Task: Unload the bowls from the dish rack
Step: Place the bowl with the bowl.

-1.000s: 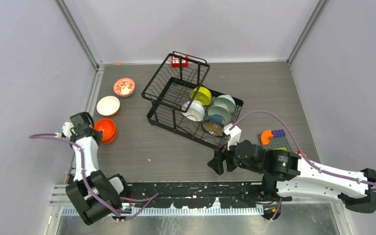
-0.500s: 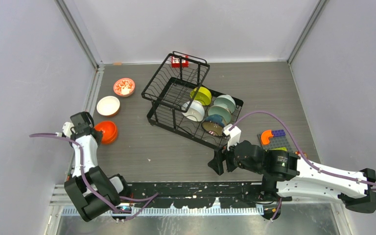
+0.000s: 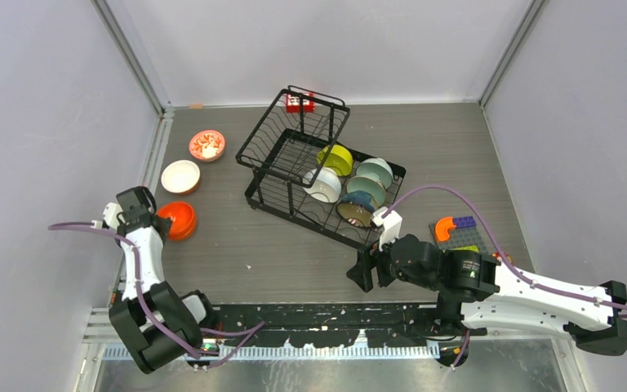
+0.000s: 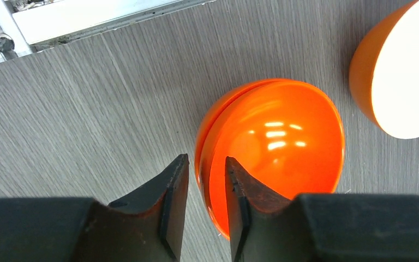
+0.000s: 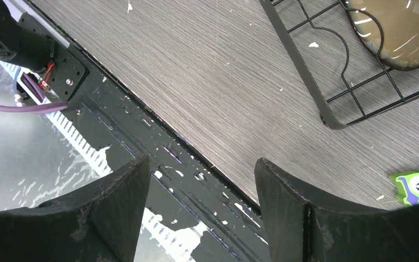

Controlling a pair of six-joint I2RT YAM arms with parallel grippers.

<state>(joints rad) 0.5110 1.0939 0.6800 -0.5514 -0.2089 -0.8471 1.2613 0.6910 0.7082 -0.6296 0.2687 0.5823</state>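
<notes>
Astride the rim of the orange bowl [image 4: 283,136], the left claw [image 4: 206,161] stands slightly parted, loose; right claw [image 5: 202,164] gapes empty

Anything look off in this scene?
The dish rack sits skewed to the table edges, its upper basket tilted up at an angle. White flecks litter the table near the rack's corner, like chipped paint.

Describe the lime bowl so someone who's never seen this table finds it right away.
Start at the black wire dish rack in the middle of the table. Among the bowls in its lower tier, the lime-yellow bowl sits farthest from the arms. Only it is yellow-green.
</notes>
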